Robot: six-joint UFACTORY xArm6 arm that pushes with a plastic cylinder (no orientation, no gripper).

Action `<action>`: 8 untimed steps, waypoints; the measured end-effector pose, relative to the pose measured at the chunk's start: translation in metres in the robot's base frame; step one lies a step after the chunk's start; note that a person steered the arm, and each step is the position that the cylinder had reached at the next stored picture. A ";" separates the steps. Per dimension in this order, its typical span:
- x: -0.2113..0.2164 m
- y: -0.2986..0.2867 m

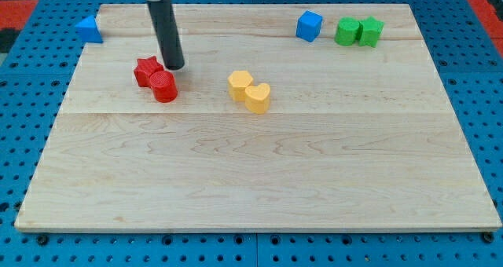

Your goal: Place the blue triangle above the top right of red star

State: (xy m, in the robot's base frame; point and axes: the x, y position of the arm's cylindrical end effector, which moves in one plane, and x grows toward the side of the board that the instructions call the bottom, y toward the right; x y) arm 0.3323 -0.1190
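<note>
The blue triangle (89, 30) sits at the board's top left corner, right at the edge. The red star (146, 69) lies left of centre in the upper part, touching a red cylinder (164, 86) at its lower right. My tip (174, 66) rests on the board just to the right of the red star and just above the red cylinder, close to both. The dark rod rises from it toward the view's top. The blue triangle is well to the upper left of my tip.
Two yellow blocks (249, 90) touch each other near the middle of the wooden board (251, 173). A blue cube (309, 26) and two green blocks (359, 31) stand along the top right edge. A blue perforated table surrounds the board.
</note>
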 end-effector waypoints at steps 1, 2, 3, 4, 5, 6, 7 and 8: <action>-0.036 -0.046; -0.027 -0.185; -0.028 -0.186; -0.033 -0.186; -0.046 -0.185; -0.061 -0.186; -0.085 -0.184; -0.111 -0.174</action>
State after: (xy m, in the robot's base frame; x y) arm 0.2216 -0.2934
